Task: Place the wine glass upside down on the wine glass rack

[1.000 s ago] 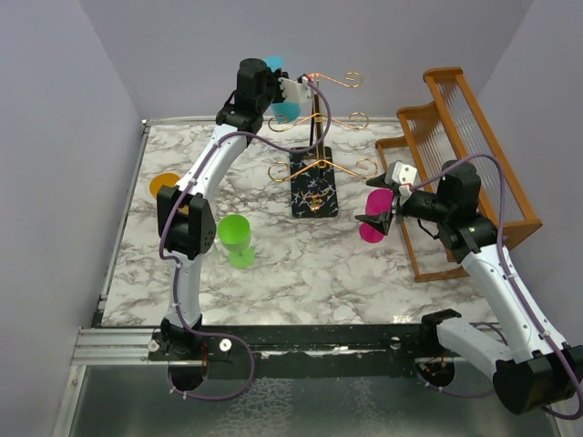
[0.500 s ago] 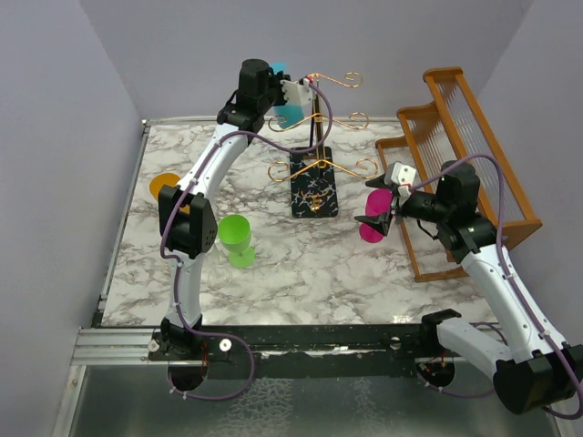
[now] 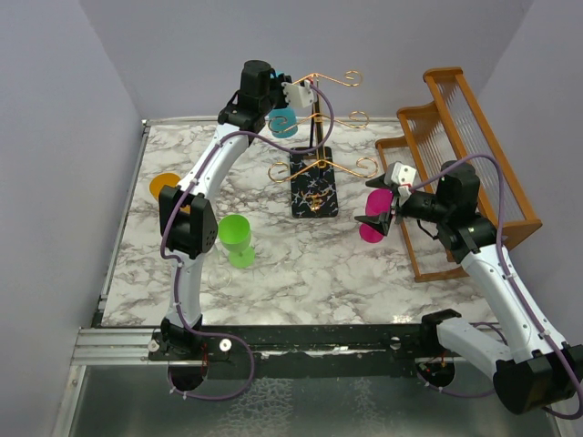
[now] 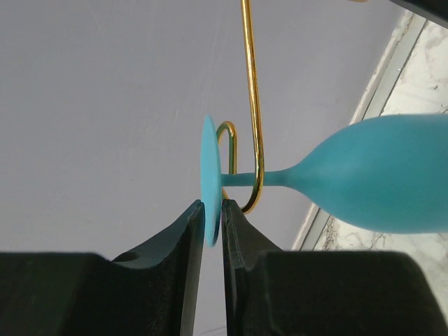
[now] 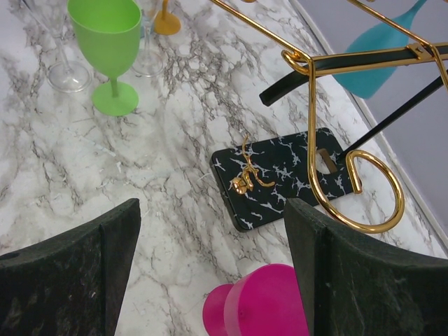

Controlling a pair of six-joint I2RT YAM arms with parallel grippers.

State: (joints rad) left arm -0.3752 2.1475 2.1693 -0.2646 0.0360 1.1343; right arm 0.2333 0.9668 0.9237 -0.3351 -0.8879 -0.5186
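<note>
The gold wire wine glass rack [image 3: 315,116] stands on its black speckled base [image 3: 312,184] at the table's back middle. My left gripper [image 3: 293,95] is starting to open at the foot [image 4: 209,180] of a teal wine glass [image 4: 381,182], bowl hanging down. Its stem sits inside a gold scroll arm [image 4: 252,126] of the rack. The teal bowl shows in the top view [image 3: 281,121] and in the right wrist view [image 5: 374,59]. My right gripper [image 3: 381,208] is open above a magenta wine glass [image 3: 373,228], which shows between its fingers in the wrist view [image 5: 262,308].
A green wine glass [image 3: 235,237] stands upright left of centre. An orange glass [image 3: 165,185] stands by the left edge. A clear glass [image 5: 59,66] stands near the green one. A brown wooden slatted rack [image 3: 465,155] fills the right side.
My left gripper has moved the teal glass slightly right and down, bringing it closer against the gold rack's upper arm. The right arm has not moved.
</note>
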